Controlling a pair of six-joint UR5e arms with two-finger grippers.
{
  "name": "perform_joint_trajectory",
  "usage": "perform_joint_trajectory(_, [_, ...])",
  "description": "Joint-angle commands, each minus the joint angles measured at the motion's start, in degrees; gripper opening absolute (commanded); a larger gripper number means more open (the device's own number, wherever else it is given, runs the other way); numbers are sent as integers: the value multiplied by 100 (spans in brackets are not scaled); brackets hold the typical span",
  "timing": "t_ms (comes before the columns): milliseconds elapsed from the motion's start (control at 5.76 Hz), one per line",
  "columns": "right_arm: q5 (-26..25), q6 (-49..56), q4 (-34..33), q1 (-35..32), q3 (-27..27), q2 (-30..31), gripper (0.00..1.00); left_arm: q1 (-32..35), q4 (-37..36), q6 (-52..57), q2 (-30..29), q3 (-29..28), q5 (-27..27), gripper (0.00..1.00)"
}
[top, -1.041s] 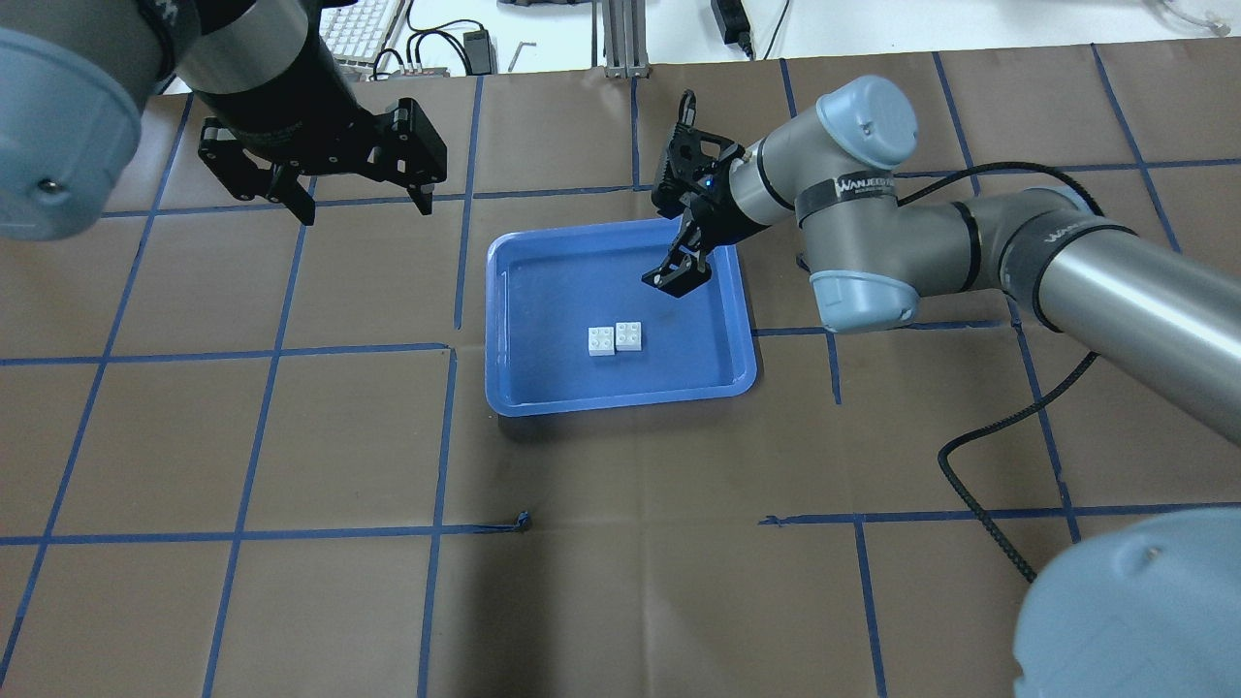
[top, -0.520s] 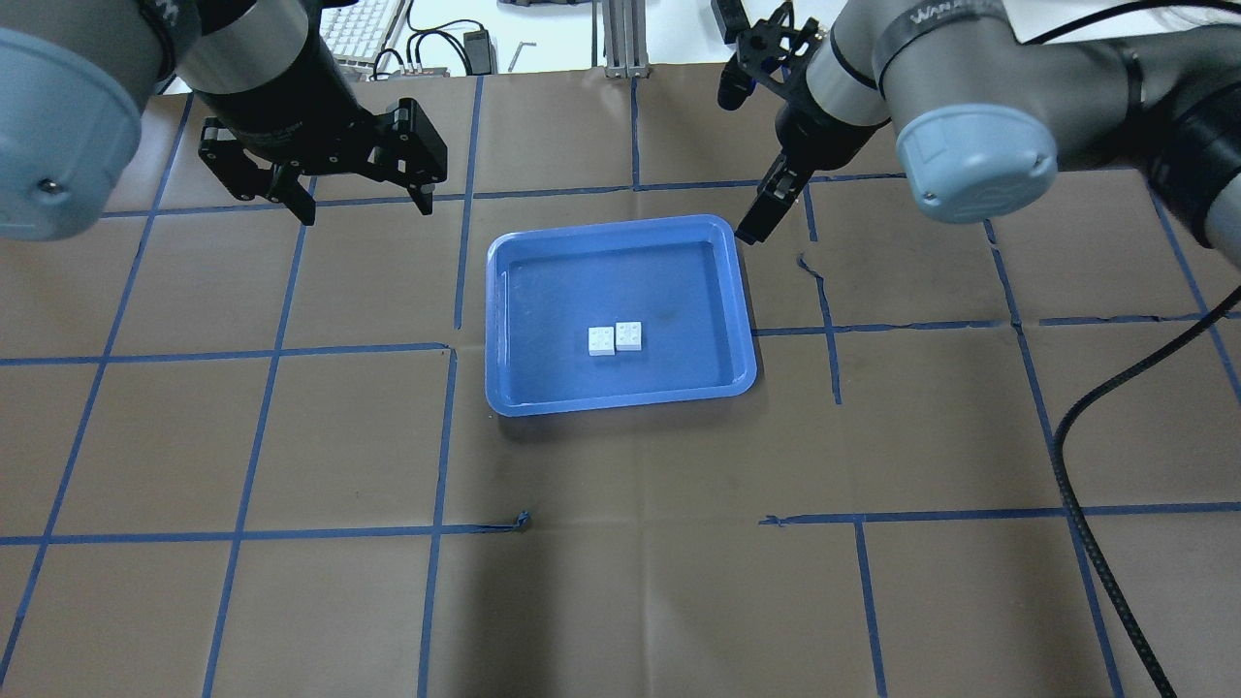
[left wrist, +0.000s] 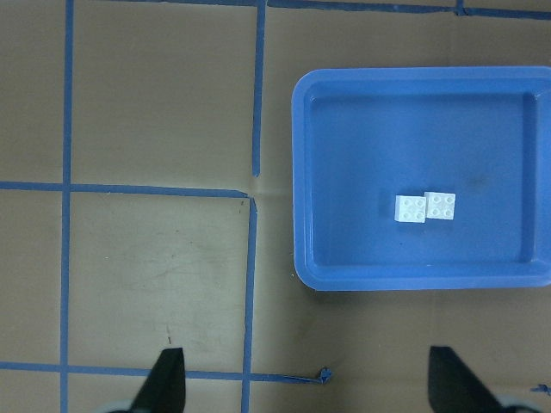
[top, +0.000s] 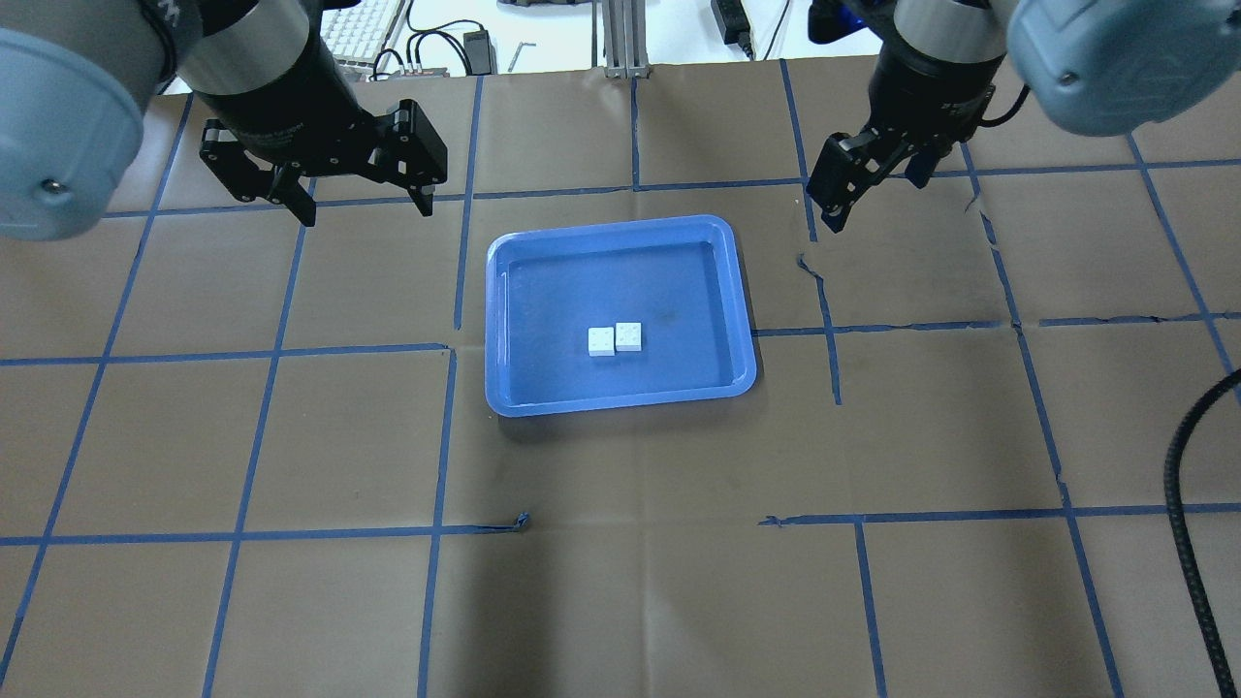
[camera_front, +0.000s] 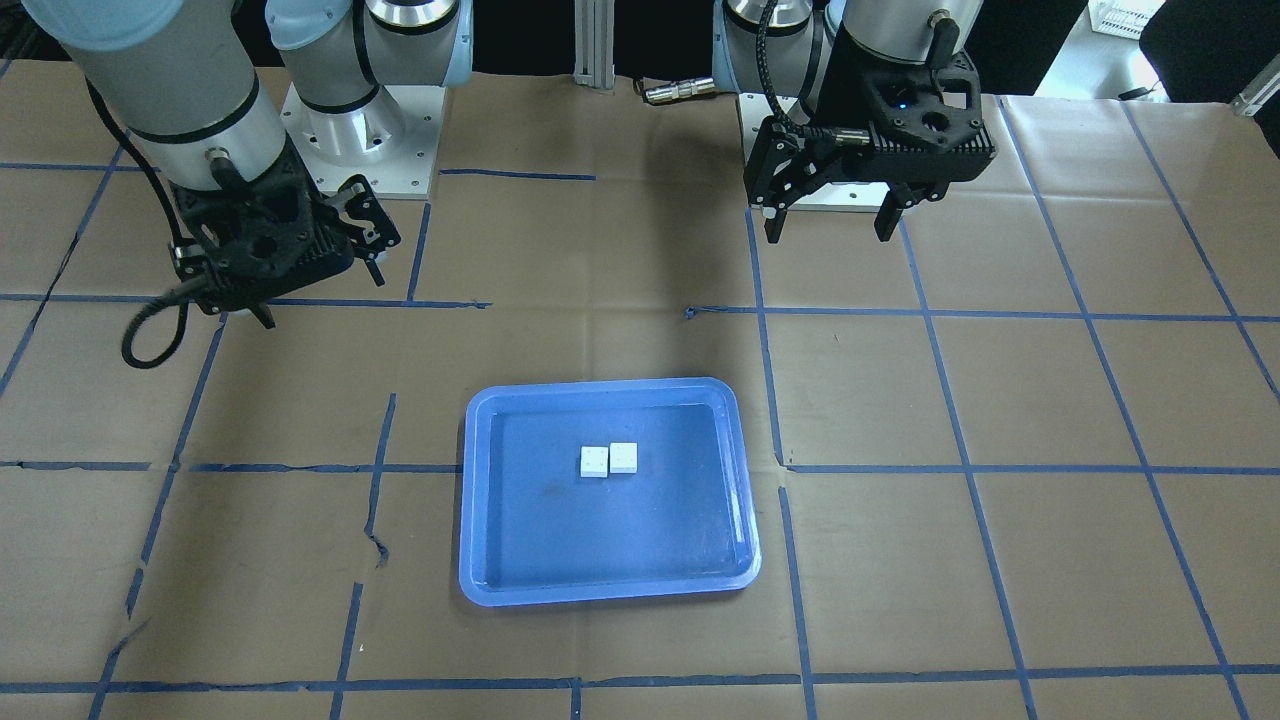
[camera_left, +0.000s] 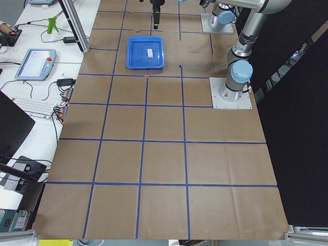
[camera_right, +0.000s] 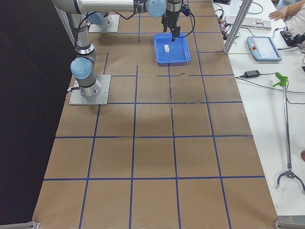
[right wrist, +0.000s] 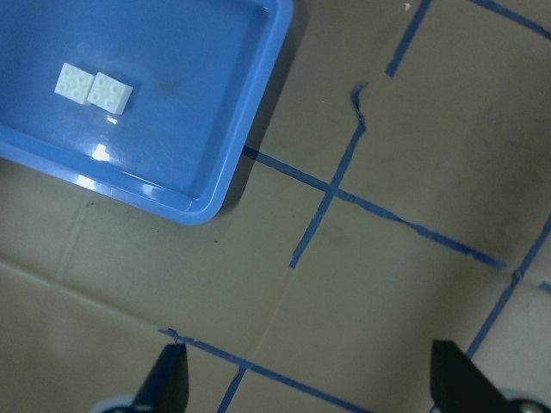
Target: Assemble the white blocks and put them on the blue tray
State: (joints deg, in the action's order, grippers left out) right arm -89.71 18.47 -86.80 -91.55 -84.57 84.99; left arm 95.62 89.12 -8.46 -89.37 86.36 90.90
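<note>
Two white blocks (top: 601, 341) (top: 629, 336) lie side by side, studs up and touching, in the middle of the blue tray (top: 620, 225). They also show in the front view (camera_front: 594, 461) (camera_front: 624, 457), the left wrist view (left wrist: 411, 208) and the right wrist view (right wrist: 73, 82). My left gripper (top: 366, 208) hangs open and empty, high over the table to the tray's far left. My right gripper (top: 873, 189) is open and empty, off the tray's far right corner; its fingertips (right wrist: 168, 379) stand wide apart.
The table is covered in brown paper with a grid of blue tape lines (top: 456, 344). The tape is broken near the tray's right side (top: 810, 267). A black cable (top: 1188, 504) hangs at the right edge. A keyboard and gear lie beyond the far edge.
My right gripper has pulled back from over the tray's far right part, up and out to the right. The left gripper and the two blocks have not moved.
</note>
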Motion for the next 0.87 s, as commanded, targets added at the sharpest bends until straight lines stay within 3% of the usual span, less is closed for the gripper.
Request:
perform_joint_trajectory(0, [-46,-1307,488,111,3,410,100,17,9,2,7,4,-2,99])
perform_joint_trajectory(694, [-29,-1311,480,103,-103,430,100,-17,-53,64,-19,4,-11,99])
